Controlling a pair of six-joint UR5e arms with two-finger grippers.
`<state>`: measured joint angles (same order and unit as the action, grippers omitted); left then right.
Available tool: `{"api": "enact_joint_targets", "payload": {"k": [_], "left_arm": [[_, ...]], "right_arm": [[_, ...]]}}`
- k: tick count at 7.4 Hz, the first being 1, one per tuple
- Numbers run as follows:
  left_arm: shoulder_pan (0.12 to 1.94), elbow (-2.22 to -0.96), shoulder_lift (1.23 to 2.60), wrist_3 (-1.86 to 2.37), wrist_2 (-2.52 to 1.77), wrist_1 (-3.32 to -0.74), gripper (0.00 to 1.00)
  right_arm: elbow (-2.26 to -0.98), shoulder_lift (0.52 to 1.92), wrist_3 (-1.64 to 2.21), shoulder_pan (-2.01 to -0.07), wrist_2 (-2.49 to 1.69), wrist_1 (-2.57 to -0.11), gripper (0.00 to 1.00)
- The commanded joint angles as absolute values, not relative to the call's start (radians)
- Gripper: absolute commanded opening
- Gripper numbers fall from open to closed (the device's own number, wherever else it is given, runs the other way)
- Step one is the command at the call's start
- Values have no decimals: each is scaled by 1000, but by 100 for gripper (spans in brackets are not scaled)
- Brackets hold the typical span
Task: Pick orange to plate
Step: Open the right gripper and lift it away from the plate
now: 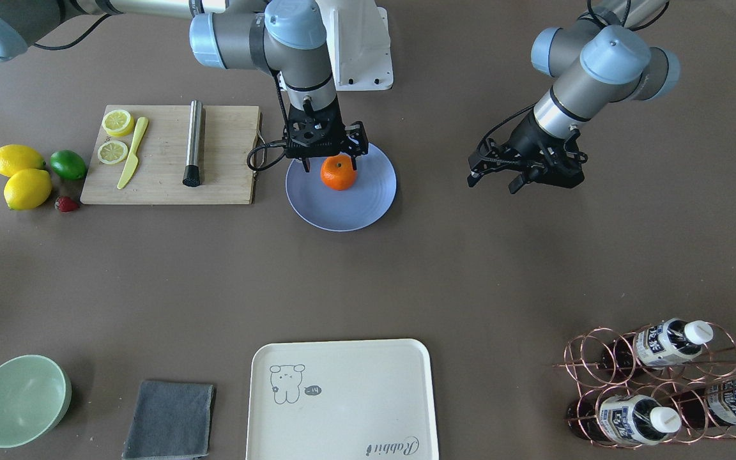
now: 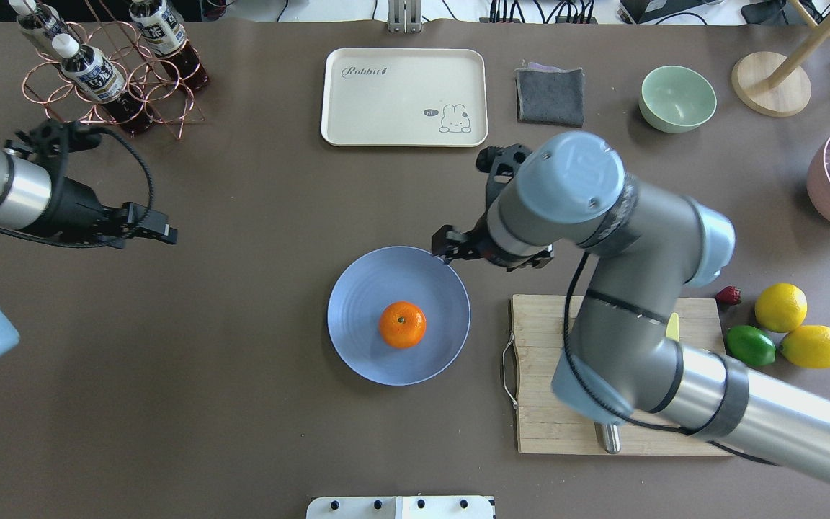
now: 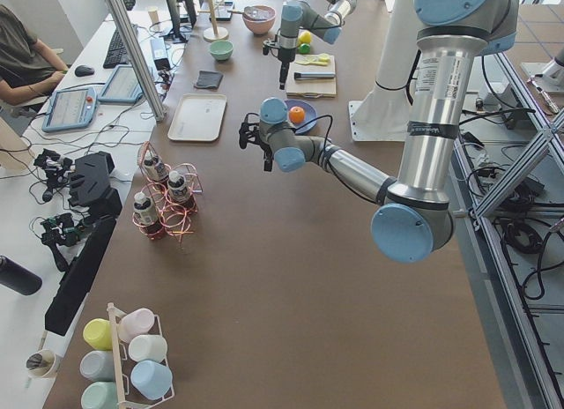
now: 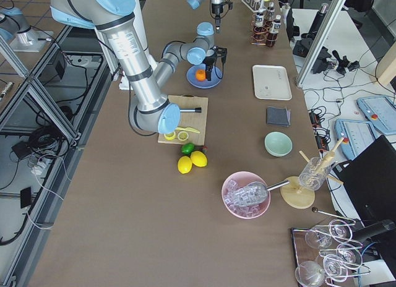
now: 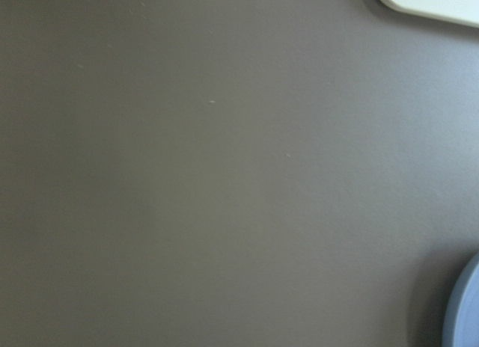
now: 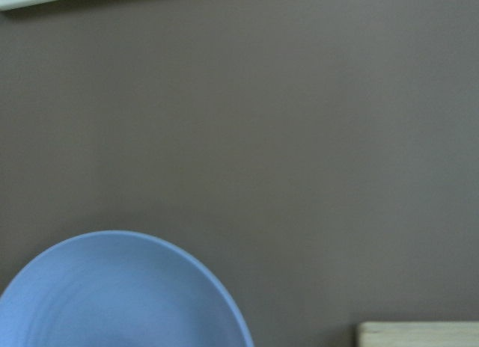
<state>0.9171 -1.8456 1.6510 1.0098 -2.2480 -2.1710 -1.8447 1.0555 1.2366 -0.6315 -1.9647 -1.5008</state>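
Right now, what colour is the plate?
The plate is periwinkle blue, clearest in the overhead view.

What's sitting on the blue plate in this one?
Only the orange, resting near the middle of the plate; the overhead view shows the rest bare. In the front-facing view the right gripper hides part of the rim on the robot's side.

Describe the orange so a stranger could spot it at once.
Find the wooden cutting board; a round blue plate lies beside it. The orange sits on that plate, alone: the only bright-orange fruit, unlike the yellow lemons and green lime beyond the board.
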Motion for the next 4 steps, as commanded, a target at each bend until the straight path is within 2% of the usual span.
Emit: {"api": "enact_joint_targets", "payload": {"k": [1,2,4], "left_arm": [[1182,-1844,1469,617,-2446,-2151,97],[1262,-1841,1430,430,-2456,-2078,97],[1461,-1806,1437,45,-2456,-1789,97]], "right_arm": [[-1902,1271,858,-902,-2182,-1502,100],[-1895,1354,666,-1013,-2247,-1506,100],[-1869,1519,322,-1205,-2309,-1508,100]]}}
